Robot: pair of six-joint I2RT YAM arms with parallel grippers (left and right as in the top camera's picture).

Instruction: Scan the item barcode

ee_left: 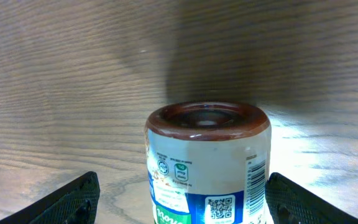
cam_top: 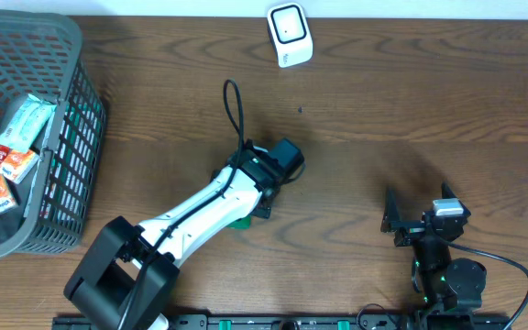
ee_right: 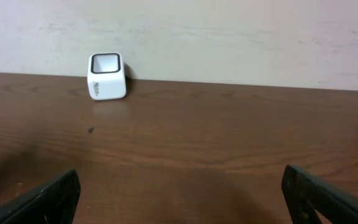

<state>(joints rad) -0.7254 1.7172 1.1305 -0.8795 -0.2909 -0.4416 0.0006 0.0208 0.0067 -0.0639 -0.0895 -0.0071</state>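
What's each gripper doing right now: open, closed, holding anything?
Left gripper: open, straddling the labelled container without gripping it.
Right gripper: open, holding nothing.

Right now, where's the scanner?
Overhead: scanner sits at the table's far edge, near centre, beyond the left arm; right wrist view shows it upper left.

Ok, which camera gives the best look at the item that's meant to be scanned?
Left wrist: the container sits close up, brown end, label and barcode visible. Overhead, the left arm covers it, leaving at most a green sliver. The right wrist view misses it, showing just the scanner.
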